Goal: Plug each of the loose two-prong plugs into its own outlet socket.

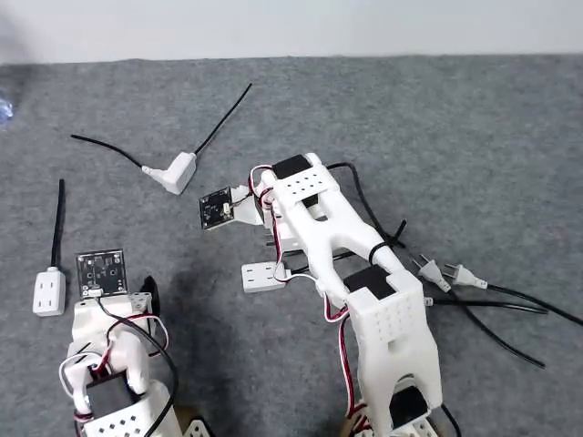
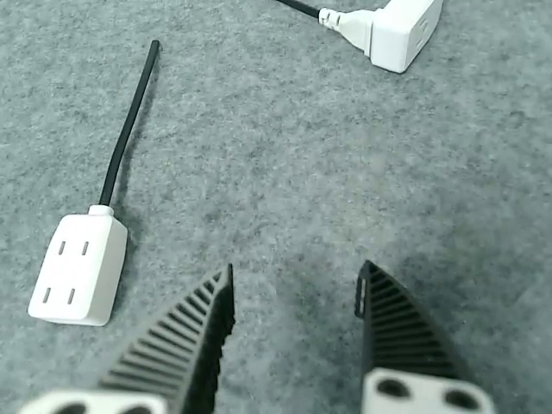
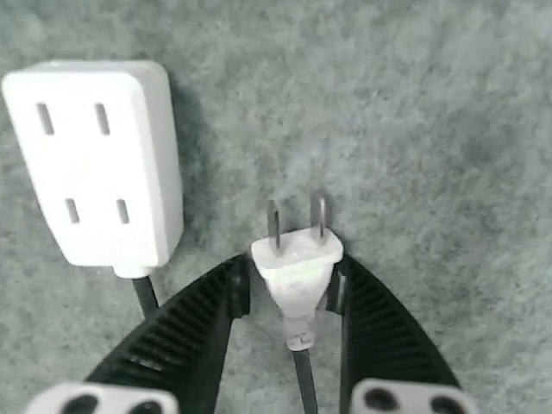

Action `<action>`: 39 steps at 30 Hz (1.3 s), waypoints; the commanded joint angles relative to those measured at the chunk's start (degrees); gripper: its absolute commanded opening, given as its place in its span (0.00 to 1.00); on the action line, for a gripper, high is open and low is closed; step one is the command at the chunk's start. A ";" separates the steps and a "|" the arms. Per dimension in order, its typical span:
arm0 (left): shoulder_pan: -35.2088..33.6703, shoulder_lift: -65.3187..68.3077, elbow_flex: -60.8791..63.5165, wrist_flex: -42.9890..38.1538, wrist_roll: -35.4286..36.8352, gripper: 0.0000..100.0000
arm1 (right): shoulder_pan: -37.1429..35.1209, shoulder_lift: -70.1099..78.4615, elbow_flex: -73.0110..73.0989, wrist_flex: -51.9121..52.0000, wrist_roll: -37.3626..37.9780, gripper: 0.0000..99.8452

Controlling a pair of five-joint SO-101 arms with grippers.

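Note:
My right gripper [image 3: 289, 278] is part open around a white two-prong plug [image 3: 296, 257], its prongs pointing away from the wrist and just above the grey carpet. A white outlet block [image 3: 95, 159] lies right beside that plug, sockets up; in the high view it is the block [image 1: 262, 276] under the right arm. Two more loose plugs [image 1: 428, 269] [image 1: 460, 275] lie on black cords to the right. My left gripper [image 2: 296, 285] is open over bare carpet, with a second outlet block [image 2: 78, 267] beside it and a third [image 2: 397, 30] farther off.
Black cords [image 1: 492, 309] trail across the carpet to the right of the right arm. The third outlet's cord [image 1: 223, 118] runs toward the back wall. The left outlet's cord [image 1: 58, 223] points away from the arms.

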 commanded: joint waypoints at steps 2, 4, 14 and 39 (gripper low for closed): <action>-0.44 -0.79 -0.48 0.00 -0.62 0.22 | 1.01 -0.92 -2.73 0.66 1.32 0.15; -0.44 -0.79 -0.48 0.00 -0.62 0.22 | 0.84 -0.92 -2.73 0.48 1.32 0.15; -0.44 -0.79 -0.48 0.00 -0.62 0.22 | -0.75 0.84 -7.12 1.63 1.41 0.10; 18.02 -0.79 -0.57 -10.55 16.26 0.22 | -7.60 -16.40 -17.76 17.19 -20.92 0.01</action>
